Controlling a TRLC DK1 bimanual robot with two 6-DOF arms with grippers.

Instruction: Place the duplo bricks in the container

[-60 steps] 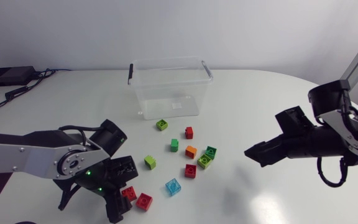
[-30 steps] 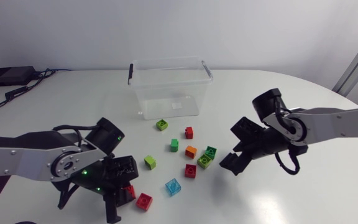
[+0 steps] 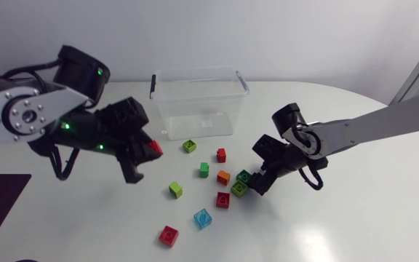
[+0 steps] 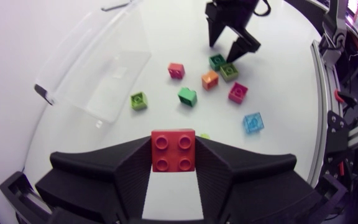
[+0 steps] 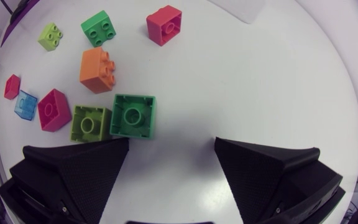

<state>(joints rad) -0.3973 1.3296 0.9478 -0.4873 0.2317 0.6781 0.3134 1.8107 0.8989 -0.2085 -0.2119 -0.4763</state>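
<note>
Transfer stage: left gripper [image 3: 142, 154] clamped on a red brick [image 4: 173, 150], near the container [image 3: 167, 109].
Right gripper [image 5: 171, 149], fingers apart, hangs by a green brick [image 5: 133, 116]; closing off-centre could knock it away.

No word, number or sign can be read anywhere; the pale sticker [image 3: 208, 123] on the clear container [image 3: 167, 102] is too small to make out.

Count: 11 duplo bricks [image 3: 223, 199]: 4 red [image 3: 169, 235], 3 lime [image 3: 175, 190], 2 green [image 3: 204, 169], 1 orange [image 3: 223, 177], 1 blue [image 3: 203, 218]; 1 container [image 3: 195, 109].
</note>
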